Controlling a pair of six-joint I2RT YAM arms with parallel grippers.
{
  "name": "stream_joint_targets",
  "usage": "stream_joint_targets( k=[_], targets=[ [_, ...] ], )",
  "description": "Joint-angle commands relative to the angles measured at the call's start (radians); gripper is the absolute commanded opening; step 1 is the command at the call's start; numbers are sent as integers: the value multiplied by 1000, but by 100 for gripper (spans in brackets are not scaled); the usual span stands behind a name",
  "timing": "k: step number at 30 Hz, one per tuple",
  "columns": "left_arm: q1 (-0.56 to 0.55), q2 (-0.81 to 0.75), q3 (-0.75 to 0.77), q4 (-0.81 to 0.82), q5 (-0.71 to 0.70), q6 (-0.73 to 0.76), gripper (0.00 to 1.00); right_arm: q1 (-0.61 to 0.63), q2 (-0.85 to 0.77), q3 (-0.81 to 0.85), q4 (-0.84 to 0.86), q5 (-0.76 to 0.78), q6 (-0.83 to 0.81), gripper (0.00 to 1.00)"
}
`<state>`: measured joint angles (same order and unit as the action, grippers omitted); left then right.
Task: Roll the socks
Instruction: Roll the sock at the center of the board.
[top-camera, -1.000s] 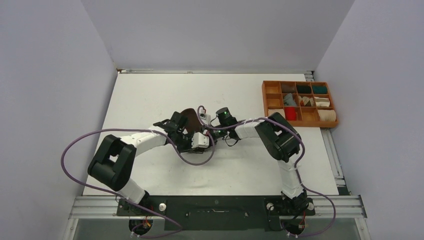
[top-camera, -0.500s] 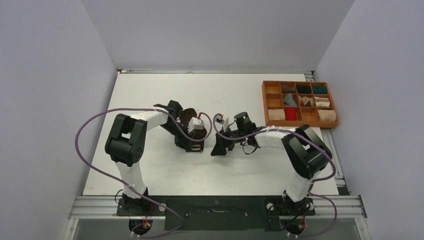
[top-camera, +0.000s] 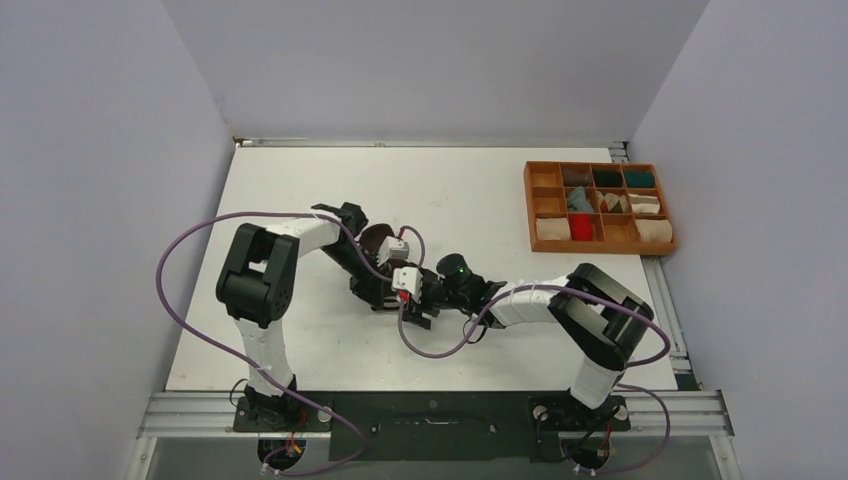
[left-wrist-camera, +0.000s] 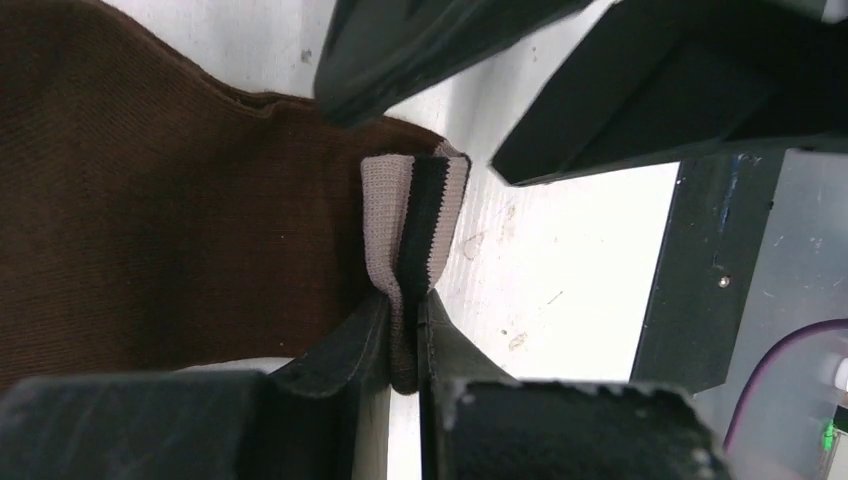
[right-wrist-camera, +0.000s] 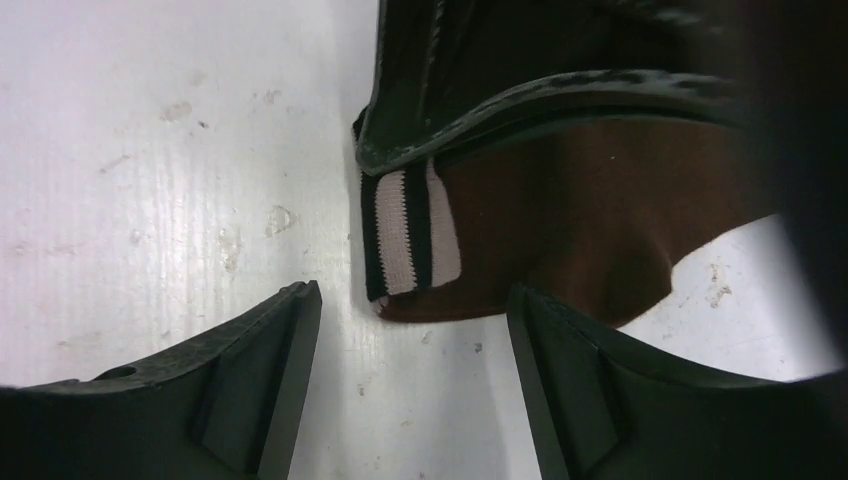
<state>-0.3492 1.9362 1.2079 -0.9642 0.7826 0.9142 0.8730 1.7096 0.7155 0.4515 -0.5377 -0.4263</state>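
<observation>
lying on the white table (top-camera: 480, 190) near its middle, the brown sock (left-wrist-camera: 150, 200) is being pinched at its striped cuff (left-wrist-camera: 415, 210) by the left gripper (left-wrist-camera: 403, 340), jaws clamped thin on the fabric; the right gripper (right-wrist-camera: 412, 340) is hovering just beside the cuff, jaws spread wide, gripping nothing

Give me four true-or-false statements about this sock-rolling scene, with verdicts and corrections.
1. The left tool is clamped on the striped cuff of the brown sock. True.
2. The right tool is shut on the sock's toe. False: its jaws stand open, flanking the cuff.
3. The wooden tray stands on the right arm's side of the table. True.
4. Every tray compartment is bare. False: several hold rolled bundles.
</observation>
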Motion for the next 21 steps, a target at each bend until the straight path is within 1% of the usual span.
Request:
stream_joint_targets(
  k=[1, 4, 7, 11, 13, 14, 16, 17, 18, 21],
  targets=[
    [-6, 31, 77, -90, 85, 36, 0, 43, 64, 46, 81, 51, -117, 69],
    [-6, 64, 108, -120, 108, 34, 1, 61, 91, 53, 89, 42, -109, 67],
    [-9, 81, 126, -127, 112, 35, 3, 67, 110, 46, 106, 49, -86, 59],
    [-26, 88, 134, -118, 89, 32, 6, 77, 119, 37, 128, 64, -59, 54],
    [-43, 89, 136, -104, 82, 18, 7, 81, 124, 37, 131, 75, -42, 46],
    [-49, 90, 138, -102, 82, 16, 8, 81, 128, 39, 130, 79, -36, 43],
    [-66, 92, 144, -103, 77, 18, 9, 80, 136, 41, 129, 86, -24, 42],
    [-74, 91, 146, -105, 72, 23, 9, 81, 140, 43, 130, 88, -17, 40],
    [-81, 90, 146, -104, 65, 24, 9, 81, 145, 46, 130, 92, -5, 35],
    [-87, 97, 151, -98, 52, 20, 9, 81, 147, 65, 105, 113, 27, 23]
  ],
)
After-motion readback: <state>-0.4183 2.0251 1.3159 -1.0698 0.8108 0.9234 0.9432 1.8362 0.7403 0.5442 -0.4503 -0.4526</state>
